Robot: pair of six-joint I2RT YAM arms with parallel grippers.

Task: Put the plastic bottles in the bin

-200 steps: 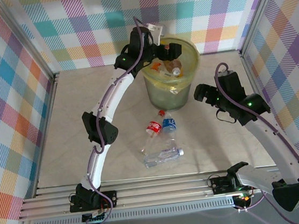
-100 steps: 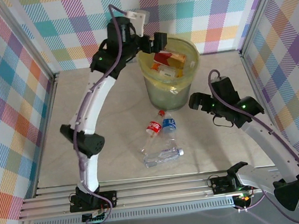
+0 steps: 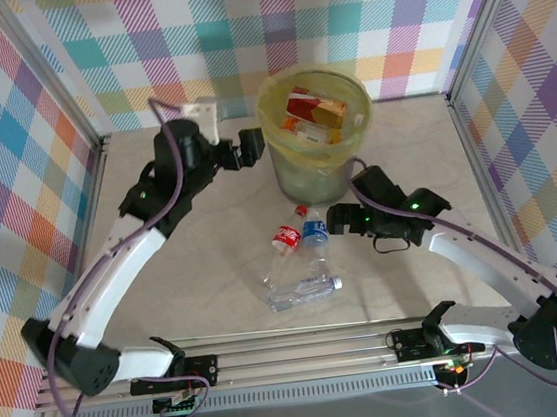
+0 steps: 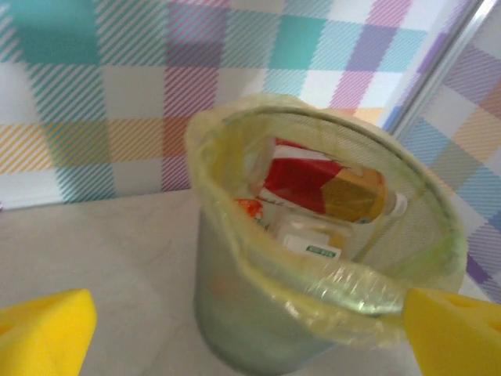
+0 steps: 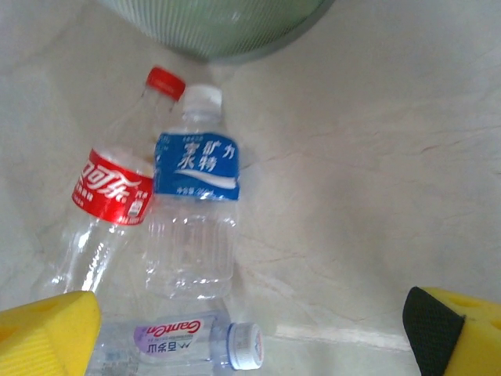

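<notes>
Inside the bin (image 3: 306,180) lie several bottles (image 3: 318,113), three loose bottles (image 3: 314,233) remain just before it, left gripper (image 3: 251,145) and right gripper (image 3: 339,219) wide, empty.

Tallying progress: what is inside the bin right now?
The bin holds a red-labelled orange bottle on top and a pale white-labelled bottle beneath; whatever lies deeper is covered by them.

Bright, even light with faint shadows; both wrist views are soft, their near yellow pads blurred.
</notes>
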